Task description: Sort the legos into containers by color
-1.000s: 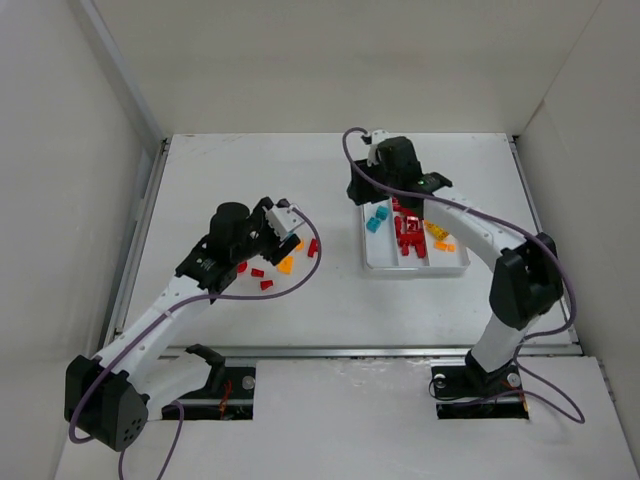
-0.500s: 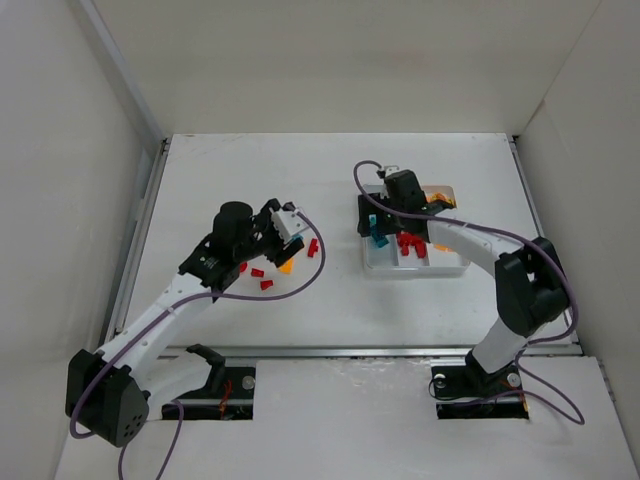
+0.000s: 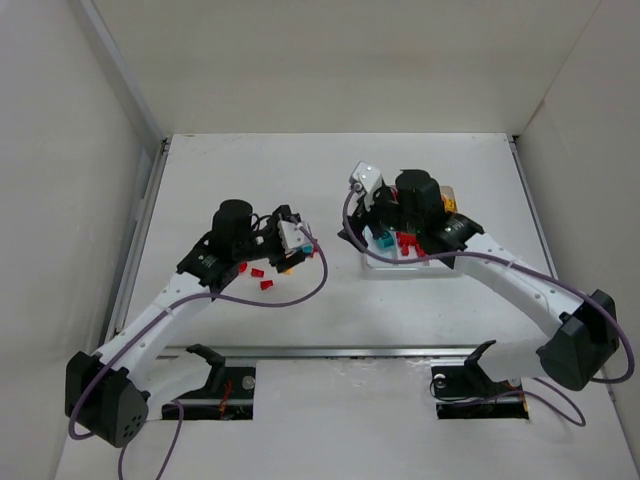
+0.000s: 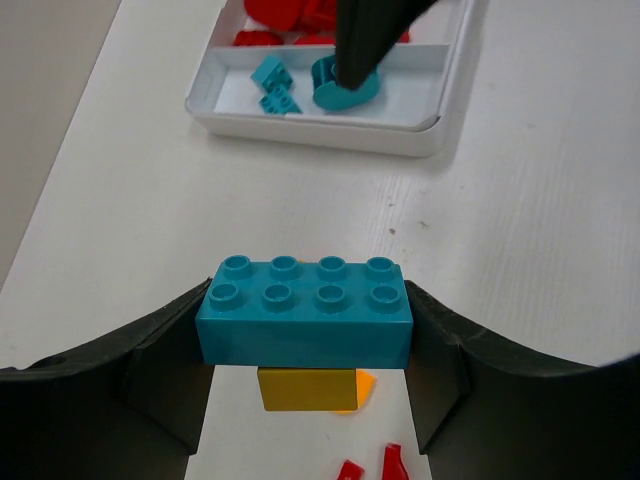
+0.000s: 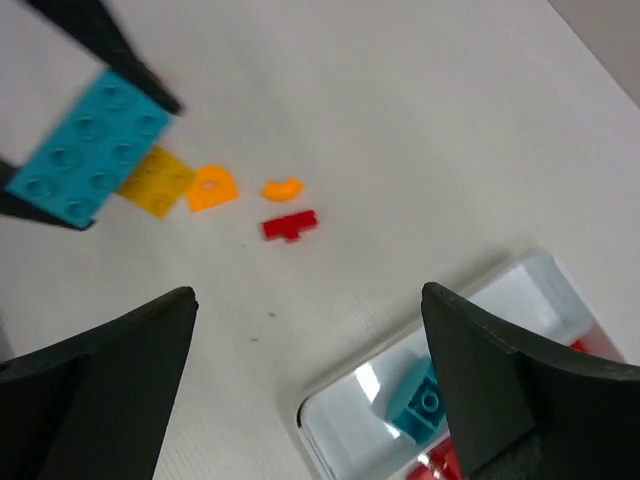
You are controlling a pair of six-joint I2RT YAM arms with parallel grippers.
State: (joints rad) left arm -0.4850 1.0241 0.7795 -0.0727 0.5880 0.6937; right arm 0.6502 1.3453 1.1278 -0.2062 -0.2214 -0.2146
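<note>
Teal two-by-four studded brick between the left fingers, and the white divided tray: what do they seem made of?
Teal two-by-four studded brick: likely hard moulded plastic, smooth semi-gloss finish, going by its crisp studs and soft sheen. White divided tray: probably thin formed plastic, glossy, going by its rounded rim and the bright reflections on its floor.

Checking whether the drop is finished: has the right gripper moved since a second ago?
Yes. The right gripper has shifted from over the tray's far end toward the near end of its left side, jaws open.
</note>
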